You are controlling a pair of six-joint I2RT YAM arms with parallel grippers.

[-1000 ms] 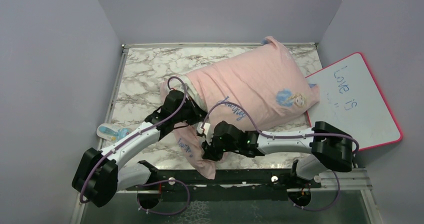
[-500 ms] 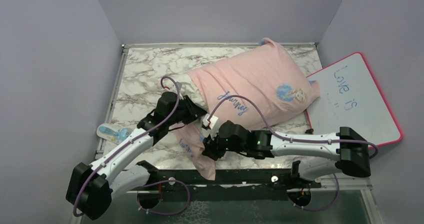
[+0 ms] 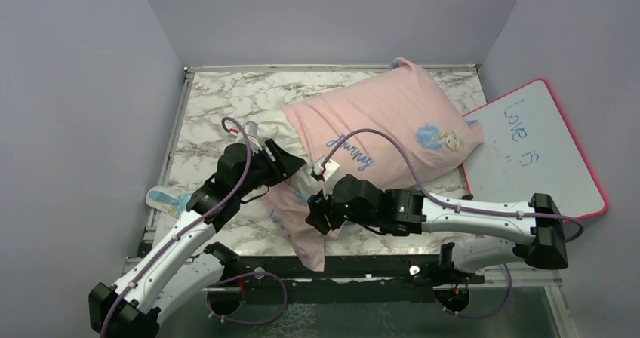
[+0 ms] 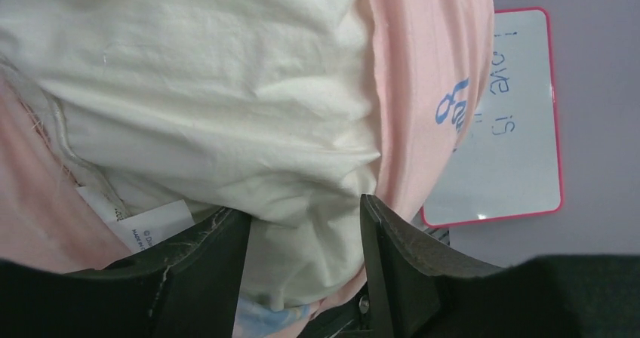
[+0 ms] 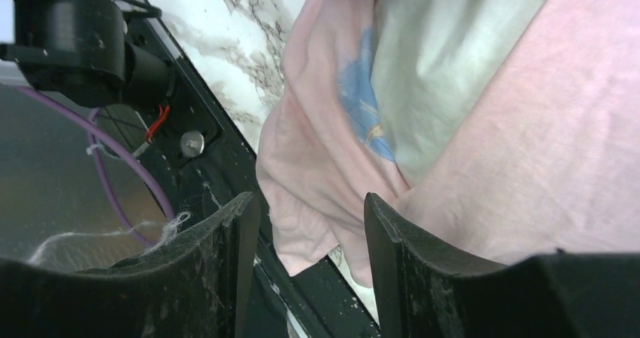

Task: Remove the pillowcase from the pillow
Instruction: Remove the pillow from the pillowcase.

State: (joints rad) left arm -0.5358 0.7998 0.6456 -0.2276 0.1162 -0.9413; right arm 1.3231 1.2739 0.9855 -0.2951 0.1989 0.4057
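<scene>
- The pillowcase (image 3: 392, 127) lies pink side up on the table (image 3: 219, 104), right beside the whiteboard (image 3: 536, 157).
- The pillow (image 4: 211, 89) is inside it. Its white end pokes out of the open end, the one far from the whiteboard.
- The left claw (image 4: 302, 213) is at that far end. Its fingers are apart, and the white pillow bulges between them but does not look squeezed.
- The right claw (image 5: 309, 202) is also on the side away from the whiteboard, over a loose pink flap. Its fingers are apart and hold nothing.
- The pillowcase looks thin, soft and light, so it will likely bunch up and slide easily. The loose edge far from the whiteboard looks like the best place to pinch.
- The pillow looks fat, squashy and light. One claw could pinch a big fold of its white end to hold it back.
- A claw could grab both cloths at once, and then nothing would come apart.
</scene>
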